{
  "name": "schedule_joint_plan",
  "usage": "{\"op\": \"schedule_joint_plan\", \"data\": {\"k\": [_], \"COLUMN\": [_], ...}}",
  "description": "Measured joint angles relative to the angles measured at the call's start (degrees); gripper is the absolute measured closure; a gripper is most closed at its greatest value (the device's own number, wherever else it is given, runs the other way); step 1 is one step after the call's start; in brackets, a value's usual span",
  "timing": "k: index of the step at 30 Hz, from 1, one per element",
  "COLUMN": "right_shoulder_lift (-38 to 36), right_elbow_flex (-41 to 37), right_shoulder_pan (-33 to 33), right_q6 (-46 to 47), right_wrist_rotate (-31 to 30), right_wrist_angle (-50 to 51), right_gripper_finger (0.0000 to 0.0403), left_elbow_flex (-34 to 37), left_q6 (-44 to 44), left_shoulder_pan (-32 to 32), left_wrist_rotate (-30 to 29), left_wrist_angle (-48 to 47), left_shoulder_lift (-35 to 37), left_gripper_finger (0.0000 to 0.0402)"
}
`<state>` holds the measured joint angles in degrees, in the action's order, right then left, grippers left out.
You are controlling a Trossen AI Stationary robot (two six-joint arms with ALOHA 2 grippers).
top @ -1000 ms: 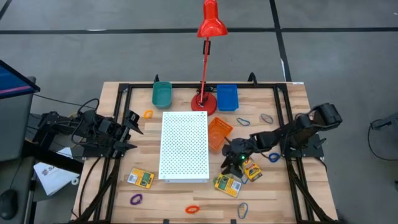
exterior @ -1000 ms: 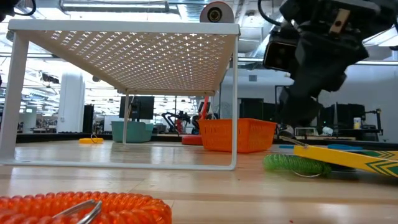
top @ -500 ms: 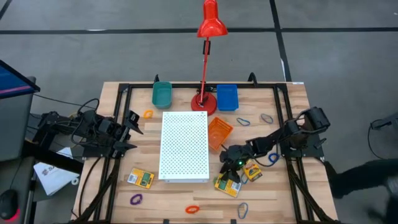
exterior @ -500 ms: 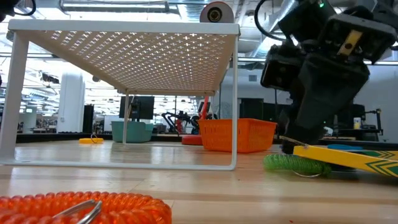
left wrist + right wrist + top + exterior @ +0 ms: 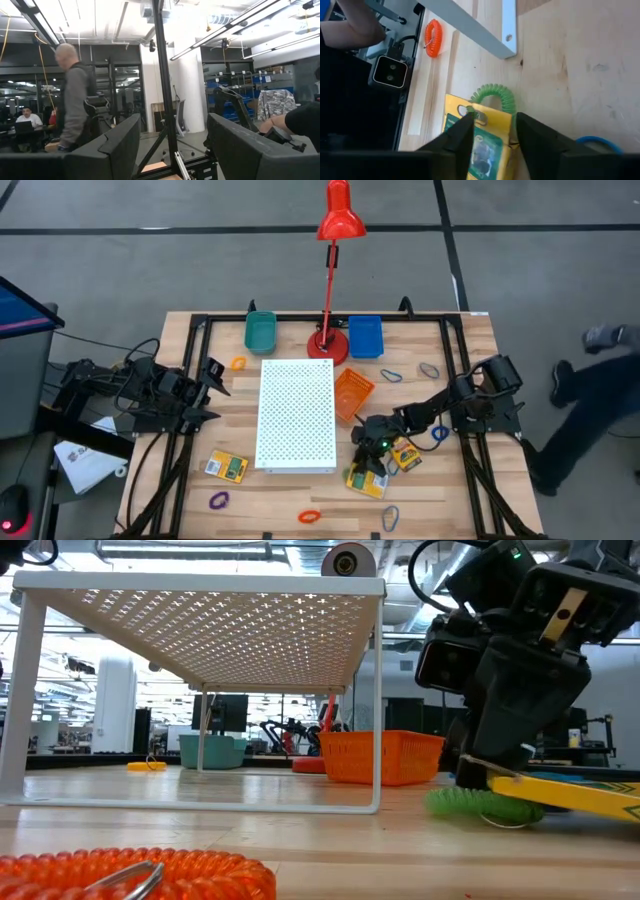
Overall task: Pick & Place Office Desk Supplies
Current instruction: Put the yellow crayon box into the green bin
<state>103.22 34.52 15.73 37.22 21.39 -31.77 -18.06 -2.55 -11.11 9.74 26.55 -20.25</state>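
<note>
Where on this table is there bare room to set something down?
Bare wood lies between the orange loop and the left printed box, beside the white board. It is crowded around the right gripper: boxes, loops, orange basket.
</note>
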Motion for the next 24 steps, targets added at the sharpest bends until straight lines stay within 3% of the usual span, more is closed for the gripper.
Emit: {"op": "schedule_joint_plan", "data": {"k": [6, 10, 15, 24], "right_shoulder_lift": [-0.3, -3.0, -9.9, -25.7], "right_elbow_flex": [0.0, 0.0, 0.0, 0.0], "right_shoulder_pan": [1.4, 2.7, 5.7, 12.9], "right_q6": [-1.3, -0.8, -1.0, -3.3], "right_wrist_rotate": [-0.1, -0.4, -6.2, -26.0], "right_wrist_angle": [-0.2, -0.1, 2.3, 14.5], "right_gripper_finger": [0.0392, 0.0398, 0.0400, 0.0402], "left_elbow_flex": [0.0, 0.0, 0.0, 0.0], "left_q6": [0.0, 0.0, 0.0, 1.4], "left_shoulder_pan": [0.0, 0.0, 0.0, 0.0], "left_wrist_rotate": [0.0, 0.0, 0.0, 0.0], "left_wrist_angle": [-0.2, -0.7, -0.7, -0.7], "left_shoulder_lift": [0.0, 0.0, -0.1, -1.9], "left_gripper_finger": [0.0179, 0.0179, 0.0179, 0.0179]}}
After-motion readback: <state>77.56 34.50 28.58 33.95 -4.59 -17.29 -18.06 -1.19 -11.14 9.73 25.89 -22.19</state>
